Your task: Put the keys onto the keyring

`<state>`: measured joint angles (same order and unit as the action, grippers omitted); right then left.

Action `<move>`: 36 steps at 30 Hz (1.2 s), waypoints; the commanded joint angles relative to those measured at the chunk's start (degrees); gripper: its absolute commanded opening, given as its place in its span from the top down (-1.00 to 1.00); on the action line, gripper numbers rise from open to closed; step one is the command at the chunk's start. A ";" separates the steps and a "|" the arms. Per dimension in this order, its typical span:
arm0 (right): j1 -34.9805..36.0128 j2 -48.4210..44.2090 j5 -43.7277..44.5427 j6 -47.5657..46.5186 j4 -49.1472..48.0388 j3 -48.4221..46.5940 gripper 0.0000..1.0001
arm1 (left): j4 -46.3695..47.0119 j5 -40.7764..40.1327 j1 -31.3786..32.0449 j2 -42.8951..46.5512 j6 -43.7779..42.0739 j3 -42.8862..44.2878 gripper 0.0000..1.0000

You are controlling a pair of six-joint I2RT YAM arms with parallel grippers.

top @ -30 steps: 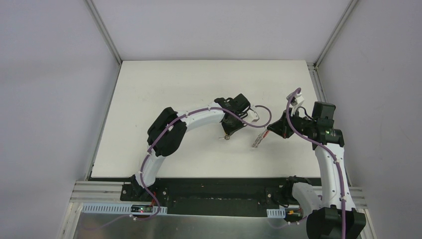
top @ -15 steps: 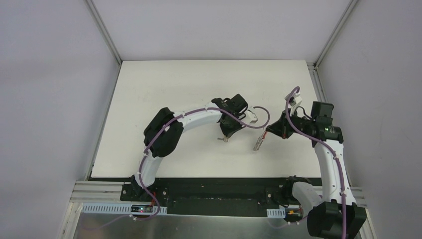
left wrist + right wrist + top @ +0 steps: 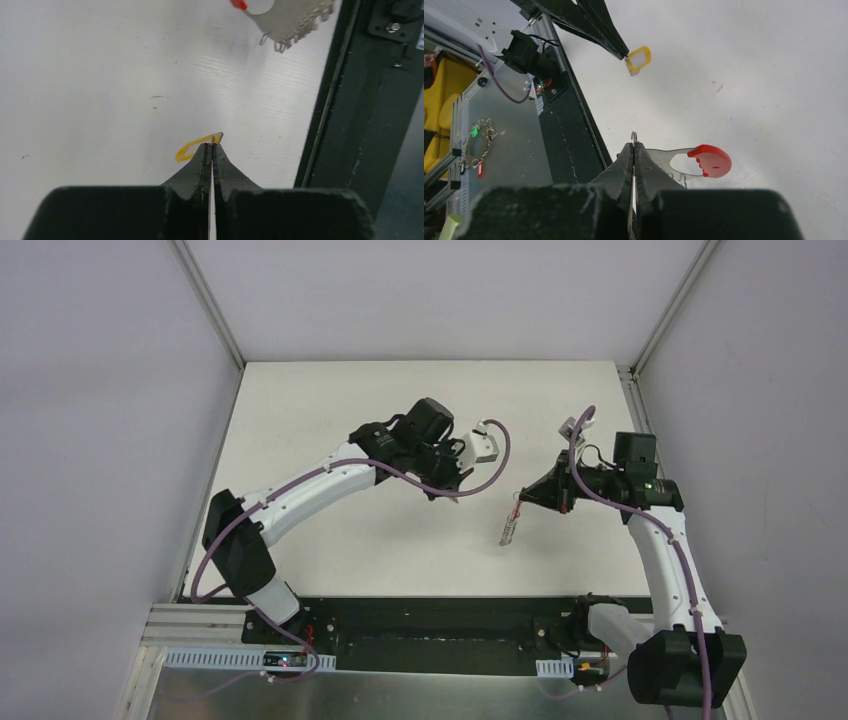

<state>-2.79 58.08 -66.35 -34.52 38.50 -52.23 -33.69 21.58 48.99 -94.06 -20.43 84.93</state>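
My left gripper [image 3: 212, 142] is shut on the tiny key [image 3: 192, 148]; its yellow head sticks out left of the fingertips, above the white table. The key [image 3: 639, 59] also shows in the right wrist view, held at the tips of the left fingers [image 3: 599, 27]. My right gripper [image 3: 634, 145] is shut on the keyring [image 3: 711, 160], a silvery-grey piece with a red end and small wire hooks. In the top view the keyring [image 3: 510, 526] hangs below the right gripper [image 3: 524, 496], a short way right of the left gripper [image 3: 452, 495]. Its lower end [image 3: 290, 22] shows in the left wrist view.
The black rail [image 3: 440, 615] runs along the table's near edge, also in the left wrist view [image 3: 360, 125]. A chain with green and red tags [image 3: 476, 145] lies on the metal shelf below. Grey walls enclose the white table [image 3: 330, 410] on three sides.
The left arm has lifted its gripper well up, carrying the key. The right gripper has shifted slightly left with the keyring hanging from it.
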 commanded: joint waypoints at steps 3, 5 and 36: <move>9.13 2.10 -3.95 5.49 -12.71 -1.82 1.00 | -7.02 11.52 -1.55 5.00 2.97 6.01 1.00; 11.38 3.26 -3.12 7.00 -15.62 -2.46 1.00 | -8.21 14.85 -1.94 4.91 6.91 8.32 1.00; 20.96 3.15 -1.24 9.22 -25.00 1.31 1.00 | -3.84 21.19 -2.19 -1.55 25.43 12.50 1.00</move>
<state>17.65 63.26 -66.41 -23.42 14.81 -50.98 -38.35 44.31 47.13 -95.57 3.68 94.89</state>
